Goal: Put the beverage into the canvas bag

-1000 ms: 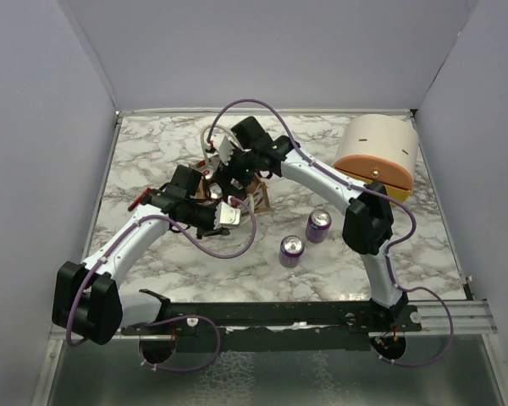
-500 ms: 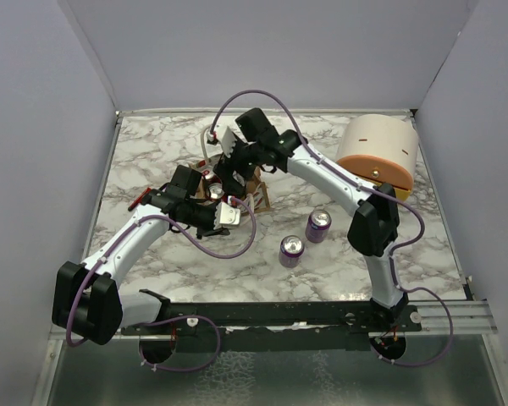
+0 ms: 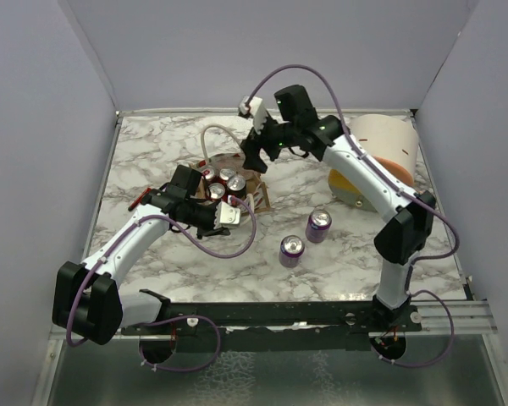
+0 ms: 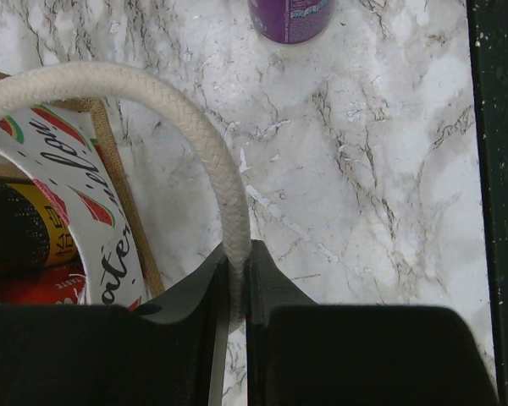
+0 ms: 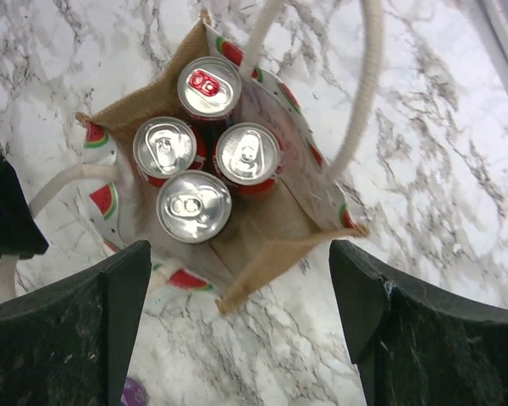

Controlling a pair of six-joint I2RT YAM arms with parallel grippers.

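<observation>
The canvas bag (image 3: 256, 199) stands open left of the table's middle, with several red beverage cans (image 3: 228, 176) upright inside. The right wrist view looks down into the bag (image 5: 275, 233) onto the can tops (image 5: 194, 205). My left gripper (image 3: 223, 213) is shut on the bag's near white rope handle (image 4: 157, 100), pinched between its jaws (image 4: 237, 272) beside the bag's lettered watermelon panel (image 4: 89, 224). My right gripper (image 3: 253, 157) is open and empty (image 5: 241, 283), hovering above the bag's far right side. Two purple cans (image 3: 290, 250) (image 3: 318, 226) stand on the marble right of the bag.
A peach-and-yellow domed container (image 3: 388, 145) sits at the back right, partly behind my right arm. The bag's far rope handle (image 3: 207, 140) arches up at the back. One purple can shows at the top edge of the left wrist view (image 4: 292, 15).
My right gripper has lifted out of the bag and drawn back up and to the right, open. The red cans inside the bag now show. The left gripper has not moved.
</observation>
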